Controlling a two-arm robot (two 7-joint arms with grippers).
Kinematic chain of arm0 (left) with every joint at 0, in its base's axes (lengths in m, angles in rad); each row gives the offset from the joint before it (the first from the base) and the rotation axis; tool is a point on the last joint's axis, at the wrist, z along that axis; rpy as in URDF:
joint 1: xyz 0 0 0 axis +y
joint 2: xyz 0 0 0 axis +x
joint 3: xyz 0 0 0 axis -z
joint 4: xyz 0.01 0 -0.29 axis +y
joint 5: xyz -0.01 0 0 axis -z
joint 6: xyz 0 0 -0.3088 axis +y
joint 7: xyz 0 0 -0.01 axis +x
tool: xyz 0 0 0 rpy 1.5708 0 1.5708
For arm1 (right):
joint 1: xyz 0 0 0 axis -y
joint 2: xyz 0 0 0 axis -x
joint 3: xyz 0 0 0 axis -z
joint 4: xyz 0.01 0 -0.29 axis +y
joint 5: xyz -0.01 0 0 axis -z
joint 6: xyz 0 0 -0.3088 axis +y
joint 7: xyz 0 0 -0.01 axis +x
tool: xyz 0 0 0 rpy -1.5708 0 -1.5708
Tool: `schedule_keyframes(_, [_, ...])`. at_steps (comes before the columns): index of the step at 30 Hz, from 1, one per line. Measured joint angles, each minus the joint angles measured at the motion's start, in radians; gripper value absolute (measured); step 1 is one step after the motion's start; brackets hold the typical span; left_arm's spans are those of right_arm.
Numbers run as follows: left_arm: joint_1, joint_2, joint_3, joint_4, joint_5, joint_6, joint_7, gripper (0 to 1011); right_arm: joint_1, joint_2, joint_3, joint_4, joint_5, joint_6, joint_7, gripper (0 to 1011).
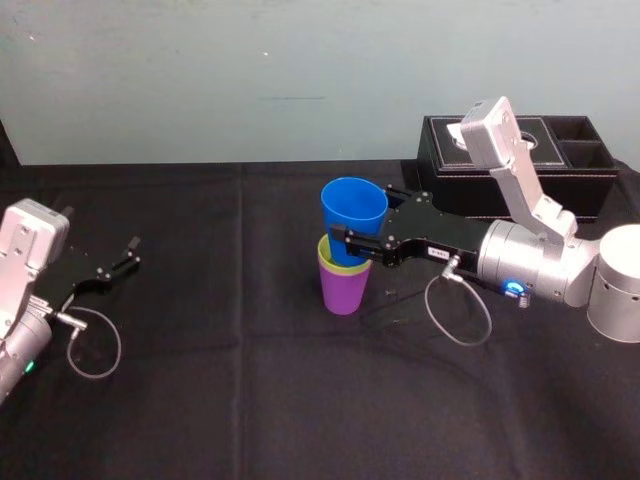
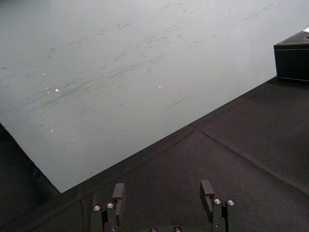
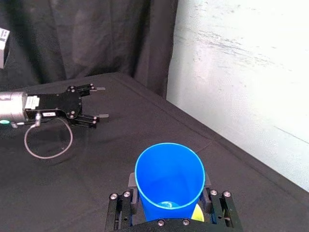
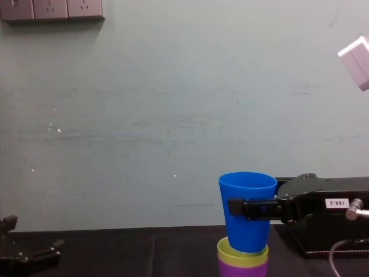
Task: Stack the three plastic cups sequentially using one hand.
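Note:
My right gripper (image 1: 368,222) (image 4: 248,209) reaches in from the right and is shut on the bright blue cup (image 1: 353,205) (image 3: 169,179) (image 4: 248,202), one finger on each side of it. The blue cup is upright, and its base sits just inside the mouth of the yellow-green cup (image 1: 326,256) (image 4: 242,254). That cup is nested in the purple cup (image 1: 345,290) (image 4: 242,270), which stands on the black cloth at mid-table. A sliver of yellow-green (image 3: 197,212) shows under the blue cup in the right wrist view. My left gripper (image 1: 128,255) (image 2: 163,193) (image 3: 99,103) rests open at the far left, holding nothing.
A black tissue box (image 1: 520,165) (image 2: 292,58) stands at the back right, behind my right arm. A pale wall rises along the table's far edge. Black cloth (image 1: 220,380) covers the table, with bare room in front and between the arms.

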Motion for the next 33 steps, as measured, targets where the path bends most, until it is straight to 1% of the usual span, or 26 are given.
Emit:
schedule_keyframes(11, [0.000,0.000,0.000,0.000,0.000,0.000,0.000,1010,0.020,-0.021,-0.001,0.045,-0.014,-0.004,0.000,732])
schedule_keyframes(33, [0.000,0.000,0.000,0.000,0.000,0.000,0.000,1010,0.029,-0.038,-0.005,0.080,-0.024,-0.013,0.014,732])
